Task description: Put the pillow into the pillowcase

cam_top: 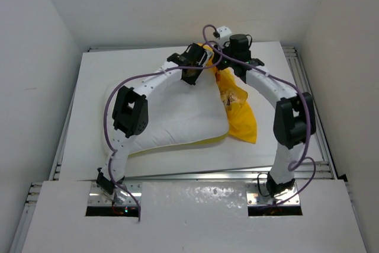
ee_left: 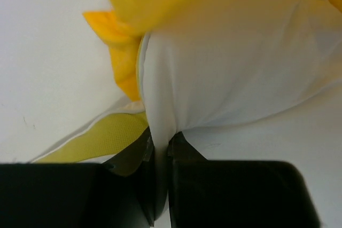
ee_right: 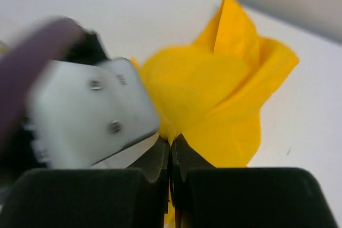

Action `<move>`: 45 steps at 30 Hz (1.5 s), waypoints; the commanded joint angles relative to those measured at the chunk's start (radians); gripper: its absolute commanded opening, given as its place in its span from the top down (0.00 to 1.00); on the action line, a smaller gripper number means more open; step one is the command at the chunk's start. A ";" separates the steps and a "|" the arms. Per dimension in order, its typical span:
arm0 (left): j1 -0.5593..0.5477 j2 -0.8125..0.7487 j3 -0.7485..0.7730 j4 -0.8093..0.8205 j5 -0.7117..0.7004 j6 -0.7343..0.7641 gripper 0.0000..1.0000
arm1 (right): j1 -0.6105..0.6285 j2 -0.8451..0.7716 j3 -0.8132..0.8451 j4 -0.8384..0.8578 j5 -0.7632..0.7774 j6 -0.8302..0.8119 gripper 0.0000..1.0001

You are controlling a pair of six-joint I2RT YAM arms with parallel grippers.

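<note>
Most of the pillow (cam_top: 172,117) lay bare on the desk (cam_top: 95,75), close to the arm bases. The case (cam_top: 243,119) trailed off its right side, and a thin yellow strip showed under its near right edge. By that look the pillow was hardly in the case at all, and the job was at an early stage.

Farther back, at the pillow's far right corner, the left tool (ee_left: 161,137) was closed tight. A fold of white cloth was gathered between its jaws, which I took for the pillow's own corner. Just right of that corner the right tool (ee_right: 171,143) was fully closed too, pinching a peak of yellow case cloth. The two tools were close together, and the left wrist's white housing filled the left of the right camera's view. Beyond the pillow's far edge more bunched yellow cloth lay on the desk.

The step in hand seemed to be getting the case's mouth over that corner. Whether the right tool held one layer of the mouth or both I could not tell. The next move would call for drawing the yellow cloth toward and over the held corner while the left tool kept the pillow from sliding.
</note>
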 commanded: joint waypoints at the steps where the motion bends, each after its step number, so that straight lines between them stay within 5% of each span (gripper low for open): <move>1: 0.013 -0.014 0.060 0.068 -0.061 -0.069 1.00 | 0.028 -0.109 -0.064 0.097 -0.042 0.036 1.00; 8: 0.088 -0.074 0.063 0.196 -0.119 -0.174 1.00 | 0.058 -0.222 -0.278 0.133 -0.050 0.056 1.00; 17: 0.214 -0.077 0.070 0.289 0.002 -0.396 1.00 | 0.128 -0.123 -0.203 -0.031 -0.251 0.090 0.98; 19: 0.228 -0.074 0.031 0.306 0.009 -0.393 1.00 | 0.131 -0.109 -0.183 -0.068 -0.220 0.087 0.76; 20: 0.234 -0.071 -0.018 0.329 0.022 -0.363 1.00 | 0.134 -0.103 -0.158 -0.101 -0.212 0.085 0.50; 21: 0.237 -0.068 -0.037 0.335 0.032 -0.346 1.00 | 0.131 -0.106 -0.148 -0.114 -0.176 0.081 0.42; 22: 0.242 -0.062 -0.046 0.325 0.042 -0.323 0.95 | 0.131 -0.113 -0.141 -0.121 -0.151 0.073 0.37; 26: 0.262 -0.062 -0.040 0.294 0.089 -0.268 0.45 | 0.064 -0.169 -0.135 -0.102 -0.108 0.100 0.17; 29: 0.265 -0.120 -0.039 0.312 0.105 -0.191 0.22 | 0.011 -0.195 -0.134 -0.086 -0.125 0.127 0.12; 30: 0.265 -0.143 -0.037 0.321 0.129 -0.151 0.19 | -0.016 -0.196 -0.132 -0.085 -0.117 0.116 0.14; 32: 0.265 -0.206 -0.040 0.341 0.170 -0.084 0.03 | -0.052 -0.187 -0.126 -0.095 -0.096 0.108 0.35; 33: 0.263 -0.249 -0.042 0.342 0.237 -0.020 0.00 | -0.064 -0.172 -0.121 -0.101 -0.089 0.102 0.63; 34: 0.259 -0.273 -0.052 0.335 0.259 0.011 0.00 | -0.088 -0.164 -0.123 -0.101 -0.092 0.102 0.81; 36: 0.237 -0.319 -0.078 0.287 0.275 0.144 0.01 | -0.107 -0.150 -0.131 -0.098 -0.083 0.081 0.92; 38: 0.165 -0.390 -0.169 0.233 0.238 0.270 0.61 | -0.107 -0.130 -0.160 -0.092 -0.021 0.018 0.86; 39: 0.086 -0.436 -0.272 0.195 0.127 0.376 0.98 | -0.107 -0.121 -0.184 -0.088 -0.004 -0.040 0.74; 42: -0.037 -0.517 -0.502 0.135 0.010 0.496 0.99 | -0.105 -0.126 -0.305 0.051 0.026 -0.116 0.43; 43: -0.056 -0.539 -0.557 0.128 0.011 0.501 0.92 | -0.104 -0.136 -0.346 0.114 0.059 -0.123 0.38; 44: -0.069 -0.554 -0.597 0.110 0.044 0.500 0.76 | -0.105 -0.155 -0.380 0.171 0.073 -0.149 0.35; 45: -0.073 -0.574 -0.652 0.099 0.063 0.492 0.44 | -0.105 -0.158 -0.420 0.241 0.079 -0.166 0.33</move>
